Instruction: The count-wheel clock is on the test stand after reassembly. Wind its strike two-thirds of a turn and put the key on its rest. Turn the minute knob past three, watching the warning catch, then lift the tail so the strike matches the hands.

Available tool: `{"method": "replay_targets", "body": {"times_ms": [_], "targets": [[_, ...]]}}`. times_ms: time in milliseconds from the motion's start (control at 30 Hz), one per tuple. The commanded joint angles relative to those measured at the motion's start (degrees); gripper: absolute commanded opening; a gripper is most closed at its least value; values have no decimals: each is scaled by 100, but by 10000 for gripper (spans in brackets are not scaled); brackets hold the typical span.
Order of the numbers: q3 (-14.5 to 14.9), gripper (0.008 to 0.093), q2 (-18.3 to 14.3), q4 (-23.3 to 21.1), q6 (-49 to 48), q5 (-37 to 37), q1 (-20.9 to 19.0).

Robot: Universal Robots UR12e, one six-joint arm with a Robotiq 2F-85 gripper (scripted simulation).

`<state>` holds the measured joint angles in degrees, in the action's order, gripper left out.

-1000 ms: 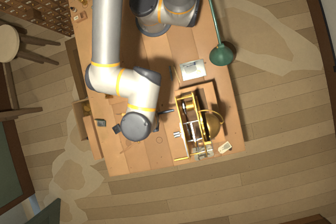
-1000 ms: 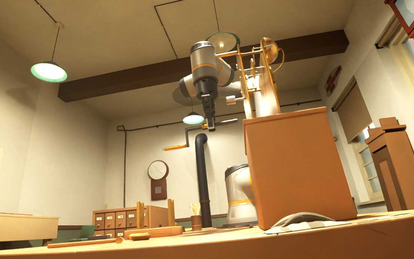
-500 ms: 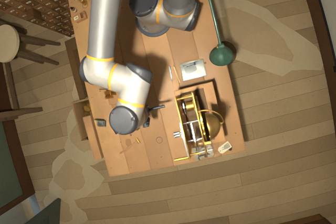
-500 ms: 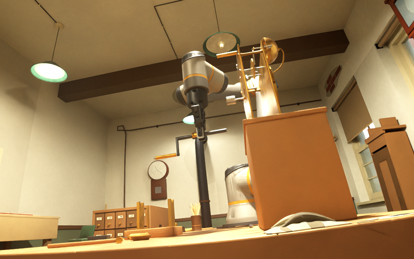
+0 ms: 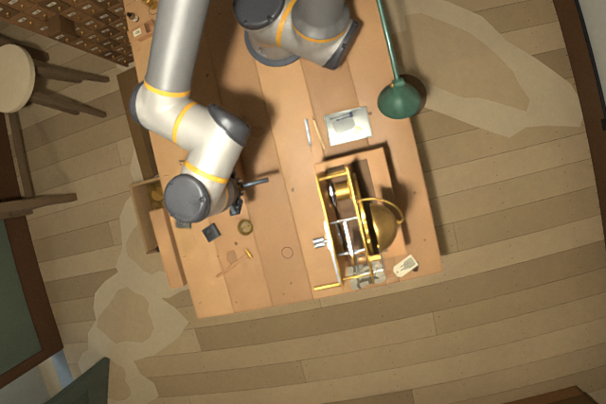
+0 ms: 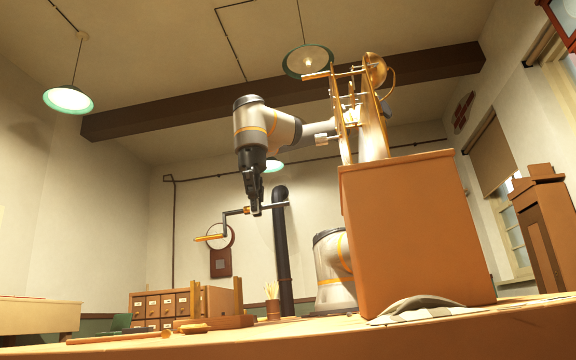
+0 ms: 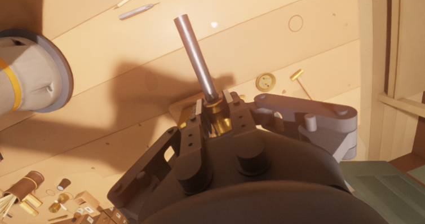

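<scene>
The winding key (image 6: 254, 208) hangs in the air well to the left of the brass clock (image 6: 362, 112), which stands on its tall wooden test stand (image 6: 411, 228). The key's grey shaft (image 7: 196, 57) points toward the clock, and its crank arm with an orange handle (image 6: 207, 238) droops on the far side. Below it on the bench stands the wooden key rest (image 6: 216, 309) with two upright posts. In the side camera the clock (image 5: 350, 226) sits at the bench's right end, with its bell (image 5: 382, 226) behind it. My gripper (image 7: 212, 103) is closed on the key's brass collar.
Behind the work stand a stovepipe (image 6: 281, 250), a wall clock (image 6: 220, 237) and a drawer cabinet (image 6: 160, 304). A small hammer (image 5: 235, 262), a brass disc (image 5: 245, 227) and a dark block (image 5: 211, 232) lie on the bench under my arm. A green lamp (image 5: 399, 99) stands at the bench's right edge.
</scene>
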<state>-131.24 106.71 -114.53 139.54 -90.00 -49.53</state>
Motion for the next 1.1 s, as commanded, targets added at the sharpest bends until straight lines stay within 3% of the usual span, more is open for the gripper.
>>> {"method": "replay_targets", "body": {"times_ms": [0,600,1067], "targets": [[-13,80,5,-27,-67,-1,69],[-375,80,-88,-482,-1311,0,1310],[-472,80,-221,-713,-1819,0,1817]]}}
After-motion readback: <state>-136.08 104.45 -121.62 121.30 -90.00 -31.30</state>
